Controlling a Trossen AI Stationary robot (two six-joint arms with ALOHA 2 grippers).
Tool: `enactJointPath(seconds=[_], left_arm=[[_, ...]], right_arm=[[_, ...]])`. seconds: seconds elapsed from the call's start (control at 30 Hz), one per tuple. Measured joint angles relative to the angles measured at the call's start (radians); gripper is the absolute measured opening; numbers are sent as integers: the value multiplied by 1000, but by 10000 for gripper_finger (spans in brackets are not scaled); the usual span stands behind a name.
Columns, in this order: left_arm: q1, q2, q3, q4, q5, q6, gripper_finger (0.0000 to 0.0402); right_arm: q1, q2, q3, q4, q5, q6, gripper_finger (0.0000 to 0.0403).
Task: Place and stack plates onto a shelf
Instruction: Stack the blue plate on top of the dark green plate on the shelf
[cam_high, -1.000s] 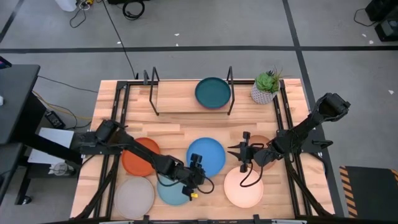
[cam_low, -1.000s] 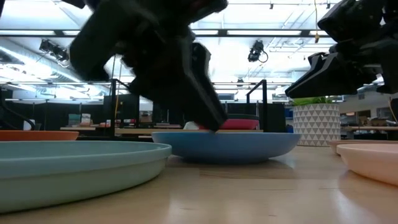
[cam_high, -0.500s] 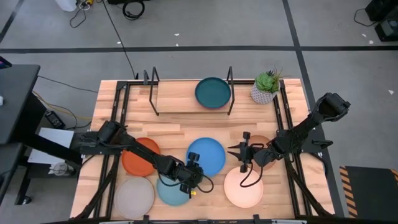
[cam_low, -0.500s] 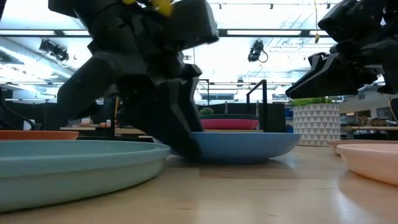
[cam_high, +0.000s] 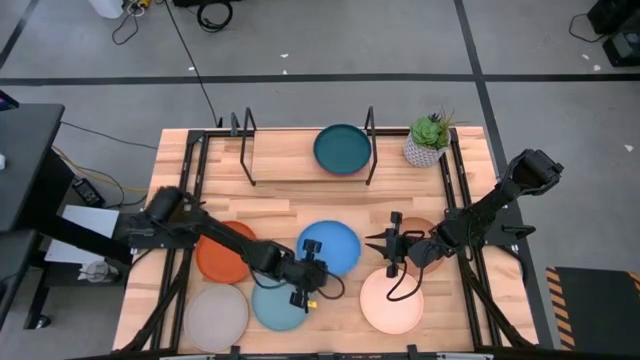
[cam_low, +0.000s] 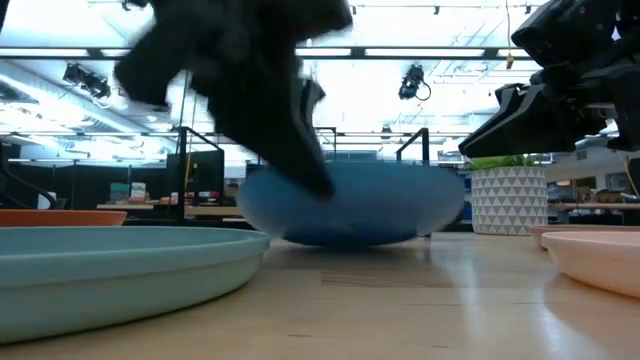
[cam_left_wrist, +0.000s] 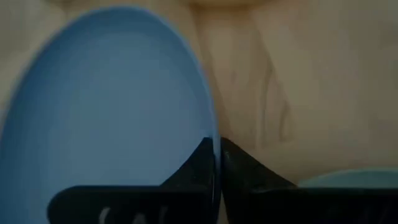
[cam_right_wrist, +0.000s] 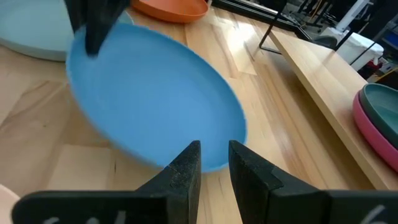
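Observation:
The blue plate (cam_high: 332, 245) is at the table's middle, with my left gripper (cam_high: 308, 272) shut on its near-left rim. On the shelf (cam_high: 290, 165) at the far edge rests a dark teal plate (cam_high: 342, 150), stacked on a magenta plate (cam_right_wrist: 373, 127). Orange (cam_high: 218, 252), light teal (cam_high: 275, 308), grey (cam_high: 214, 318) and cream (cam_high: 392, 302) plates lie on the table. My right gripper (cam_high: 388, 245) hovers to the right of the blue plate, over a brown plate (cam_high: 420, 245), its fingers (cam_right_wrist: 186, 163) slightly open on nothing. My left gripper pinches the blue plate's rim (cam_left_wrist: 211, 134) on its near-left side, one finger on the plate's upper face and one underneath. The fingers come slanting down from the table's near left. The held edge is raised and the plate tilts (cam_low: 350, 205), its lower part close to the tabletop.
A small potted plant (cam_high: 428, 140) stands at the far right beside the shelf. The shelf's black wire uprights (cam_high: 370, 128) rise on both sides of the board. Bare wood lies between the shelf and the plates.
My left gripper has shut on the blue plate's near-left rim and risen a little. The plate, flat on the table a second ago, is now tipped with the held edge raised. My right gripper has kept still.

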Motion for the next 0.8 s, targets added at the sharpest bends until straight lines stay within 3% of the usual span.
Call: enactJointPath(seconds=[0.4, 0.53, 0.8], left_arm=[[121, -250, -2, -86, 133, 60, 15], [169, -323, -2, -100, 118, 141, 17], [342, -385, -1, -118, 120, 316, 17]], right_arm=[[7, 0, -1, -5, -8, 51, 88], [13, 0, -1, 15, 85, 60, 88], [13, 0, -5, 9, 77, 76, 88]])
